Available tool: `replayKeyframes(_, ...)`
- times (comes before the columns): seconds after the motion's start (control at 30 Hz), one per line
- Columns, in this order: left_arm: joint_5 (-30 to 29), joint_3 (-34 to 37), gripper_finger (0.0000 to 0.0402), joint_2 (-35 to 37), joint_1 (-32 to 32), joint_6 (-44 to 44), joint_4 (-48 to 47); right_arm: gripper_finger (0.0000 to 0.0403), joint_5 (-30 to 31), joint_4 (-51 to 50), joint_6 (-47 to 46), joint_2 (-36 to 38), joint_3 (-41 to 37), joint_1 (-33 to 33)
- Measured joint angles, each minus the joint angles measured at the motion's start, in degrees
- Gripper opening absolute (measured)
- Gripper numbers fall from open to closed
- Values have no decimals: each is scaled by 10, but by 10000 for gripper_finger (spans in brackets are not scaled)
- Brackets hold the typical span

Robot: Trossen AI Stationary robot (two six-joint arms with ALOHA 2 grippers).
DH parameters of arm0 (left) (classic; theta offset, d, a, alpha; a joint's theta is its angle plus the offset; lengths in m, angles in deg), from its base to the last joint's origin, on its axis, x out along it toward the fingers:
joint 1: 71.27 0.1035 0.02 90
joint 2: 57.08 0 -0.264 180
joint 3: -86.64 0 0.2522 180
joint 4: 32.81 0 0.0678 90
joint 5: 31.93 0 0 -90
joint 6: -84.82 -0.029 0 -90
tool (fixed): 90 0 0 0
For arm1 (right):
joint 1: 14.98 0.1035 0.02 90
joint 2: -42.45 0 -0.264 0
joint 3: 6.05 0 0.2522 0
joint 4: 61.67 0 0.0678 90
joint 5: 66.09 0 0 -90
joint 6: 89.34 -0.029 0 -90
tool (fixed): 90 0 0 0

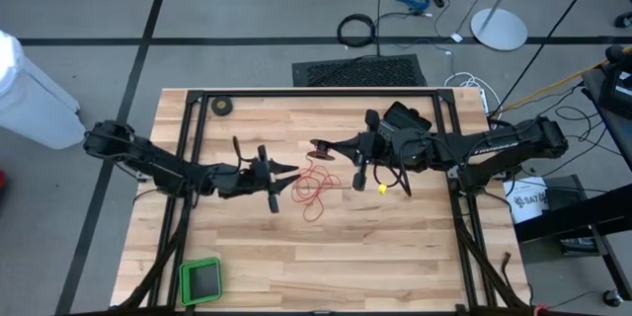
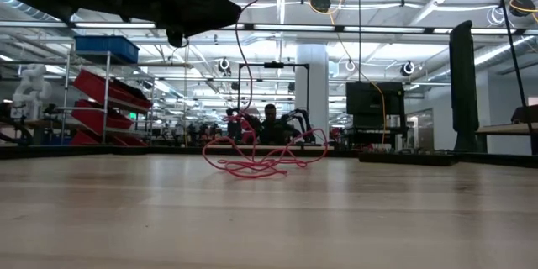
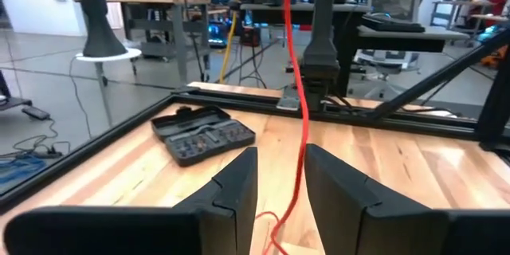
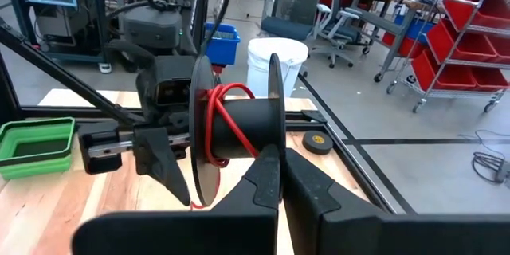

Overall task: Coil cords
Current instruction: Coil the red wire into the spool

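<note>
A small black reel (image 4: 239, 123) with a few turns of thin red wire (image 4: 227, 100) on its hub is held above the table by my right gripper (image 4: 279, 159), which is shut on it, near the table's middle (image 1: 323, 146). From the reel the red wire drops to a loose tangle (image 1: 311, 190) lying on the table, which also shows in the low view (image 2: 261, 165). My left gripper (image 3: 279, 159) is open just left of the tangle (image 1: 288, 173). The wire (image 3: 301, 127) runs up through the gap between its fingers; I cannot tell whether it touches them. My right gripper pinches one flange of the reel at its rim (image 4: 275, 131) between its two fingers. The fingers come level from the table's right side. The reel is lifted clear of the table with its axis roughly level, and the wire hangs slack from it.
A black tape roll (image 1: 223, 106) lies at the far left of the table. A green tray (image 1: 200, 280) stands at the near left corner. A black tool case (image 1: 407, 117) lies at the far right, under the right arm. A black frame (image 1: 316, 92) borders the table.
</note>
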Motion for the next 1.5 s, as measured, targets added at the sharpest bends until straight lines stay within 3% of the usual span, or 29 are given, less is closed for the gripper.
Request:
replayKeyframes(0.73, 33, 0, 111, 0, 31, 29, -1, 0, -33, 14, 39, 0, 0, -24)
replayKeyframes(1.2, 22, 0, 111, 0, 63, 11, -1, 0, -32, 56, 61, 0, 0, -40)
replayKeyframes(1.33, 3, 0, 90, 0, 69, 1, 0, 0, -33, 58, 61, 0, 0, -47)
replayKeyframes(1.5, -14, 0, 29, 0, 69, -2, 0, 0, -32, 45, 61, -3, 0, -49)
